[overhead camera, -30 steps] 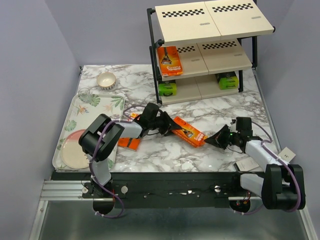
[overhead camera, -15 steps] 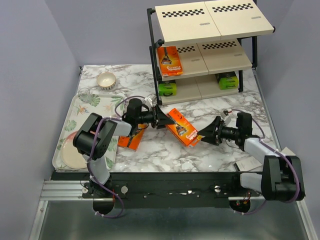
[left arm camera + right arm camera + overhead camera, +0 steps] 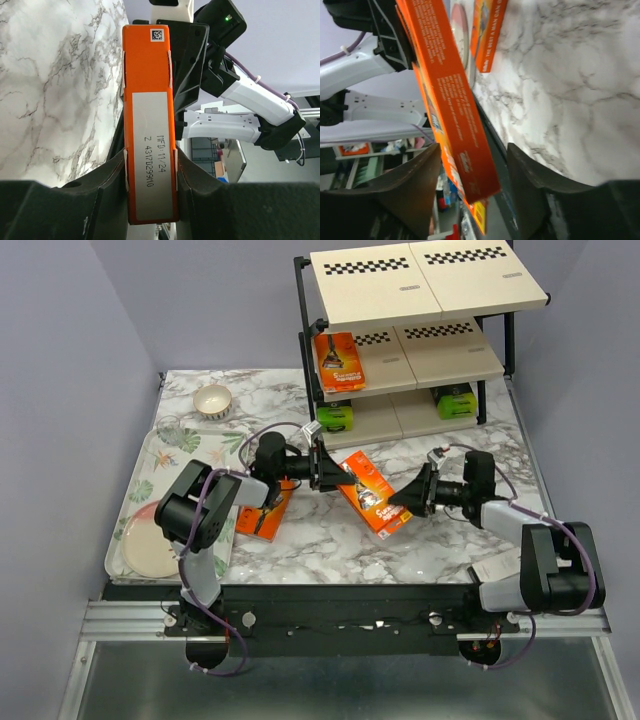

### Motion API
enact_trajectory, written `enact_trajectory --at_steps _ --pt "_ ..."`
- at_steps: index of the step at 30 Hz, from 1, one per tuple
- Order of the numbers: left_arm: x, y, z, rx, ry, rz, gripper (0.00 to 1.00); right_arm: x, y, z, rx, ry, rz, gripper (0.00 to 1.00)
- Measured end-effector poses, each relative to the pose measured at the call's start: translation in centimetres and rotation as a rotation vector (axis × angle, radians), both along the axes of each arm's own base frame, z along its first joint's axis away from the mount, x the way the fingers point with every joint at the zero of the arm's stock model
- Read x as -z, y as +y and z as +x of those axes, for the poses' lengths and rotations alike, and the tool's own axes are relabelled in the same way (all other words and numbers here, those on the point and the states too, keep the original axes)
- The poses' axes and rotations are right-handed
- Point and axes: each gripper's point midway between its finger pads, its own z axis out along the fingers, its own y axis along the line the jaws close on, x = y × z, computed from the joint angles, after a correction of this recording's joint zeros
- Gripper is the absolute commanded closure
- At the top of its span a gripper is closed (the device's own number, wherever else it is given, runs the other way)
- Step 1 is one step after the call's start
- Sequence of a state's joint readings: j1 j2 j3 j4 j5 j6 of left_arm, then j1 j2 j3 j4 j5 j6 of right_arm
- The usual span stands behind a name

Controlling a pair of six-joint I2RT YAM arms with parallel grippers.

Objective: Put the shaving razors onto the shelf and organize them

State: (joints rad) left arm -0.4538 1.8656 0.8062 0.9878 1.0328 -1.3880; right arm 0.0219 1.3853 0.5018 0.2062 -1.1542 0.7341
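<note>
— While the left tool [image 3: 325, 470] pinches the held orange pack [image 3: 372, 498] by its long edges over the middle of the marbled white-and-grey counter [image 3: 450, 455], what surrounds it?

— Plain lavender-grey walls close the left, far and right sides, and a black rail runs along the near edge. The shelf [image 3: 430, 280] stands at the far right of the counter. A shelved orange pack [image 3: 340, 362] lies on the left of its middle tier. A lime-ended pack [image 3: 335, 418] sits on the left of the bottom tier and a second lime-ended pack [image 3: 455, 400] on its right.

— And the right tool [image 3: 405, 495]?

— Spread, with a finger on either side of the held pack's near-right end. The right wrist view shows a gap at one finger; whether the other touches cannot be told.

— What else is on the counter?

— A floral tray [image 3: 180, 455] lies along the left side, with a pink plate [image 3: 145, 540] at its near end. A small bowl [image 3: 213, 400] sits at the far left. A flat orange pack [image 3: 262, 518] lies just right of the tray.

— What is hidden or hard to read?

— The left arm covers part of the flat orange pack. The board above shades both lime-ended packs, so only their front ends show. A white box [image 3: 492, 568] at the near right edge sits partly behind the right arm, its print too small to read. The left wrist view gives only the held pack's narrow side, and the frame's bottom edge cuts off the tool.
</note>
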Motion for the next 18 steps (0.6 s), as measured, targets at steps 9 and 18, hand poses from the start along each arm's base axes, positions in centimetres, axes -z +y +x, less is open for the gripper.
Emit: enact_trajectory --at_steps 9,18 --pt "-0.3 -0.4 0.2 0.013 0.002 -0.009 0.61 -1.2 1.9 -1.9 -0.107 -0.004 0.043 0.46" --pt "-0.3 -0.5 1.0 0.013 0.016 -0.012 0.57 -2.2 1.9 -2.5 -0.116 -0.025 0.045 0.71"
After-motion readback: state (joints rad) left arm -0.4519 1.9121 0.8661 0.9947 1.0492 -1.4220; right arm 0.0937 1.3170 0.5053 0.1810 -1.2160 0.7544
